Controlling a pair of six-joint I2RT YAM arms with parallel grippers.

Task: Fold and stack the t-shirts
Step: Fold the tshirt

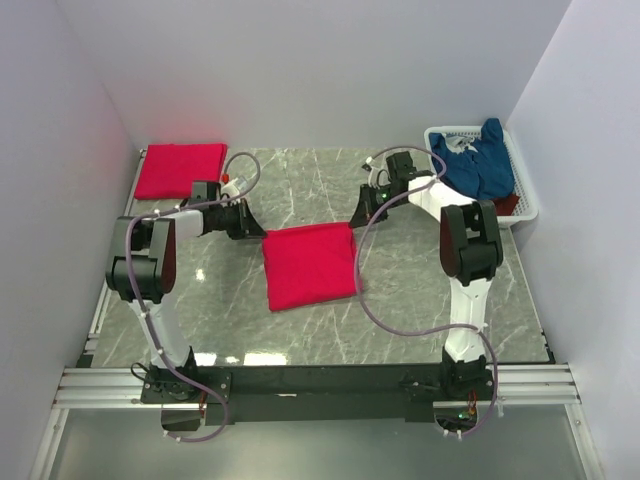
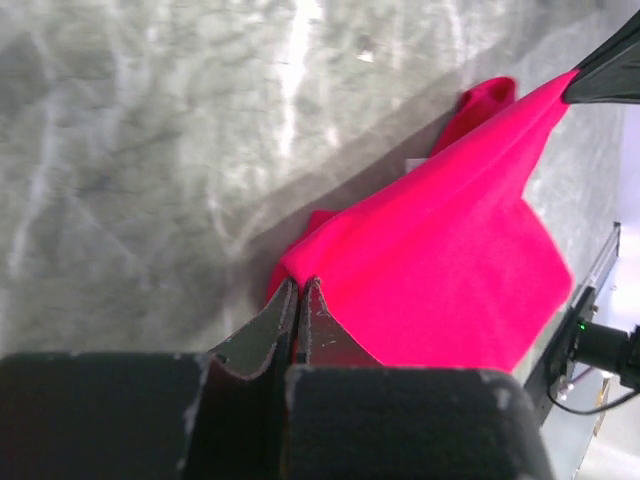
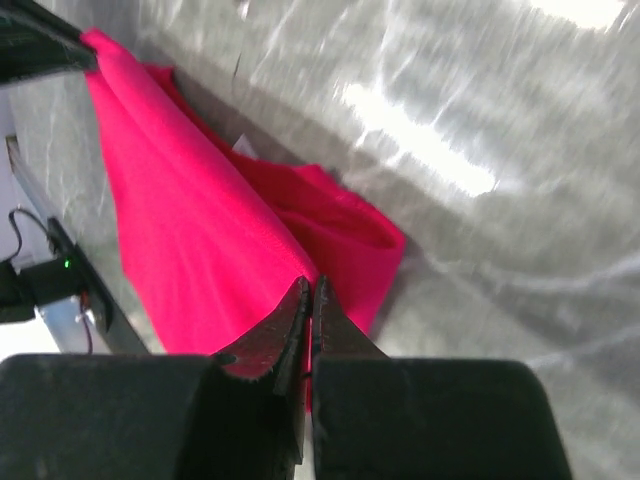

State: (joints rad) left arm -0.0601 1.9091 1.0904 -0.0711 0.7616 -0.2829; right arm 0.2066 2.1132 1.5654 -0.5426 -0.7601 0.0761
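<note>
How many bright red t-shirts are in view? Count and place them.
2. A folded shirt lies at the table's far-left corner; the other shirt is mid-table, pinched by the left gripper and right gripper. The basket may hide more.

One red t-shirt (image 1: 310, 265) centre, folded red shirt (image 1: 180, 170) far-left

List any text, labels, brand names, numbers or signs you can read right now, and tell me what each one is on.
No readable text in any of the three views.
Small white patch, perhaps a tag, on the lifted red t-shirt: too small and blurred to read.
Folded red t-shirt at the far left, and the white basket: no print or markings show.
</note>
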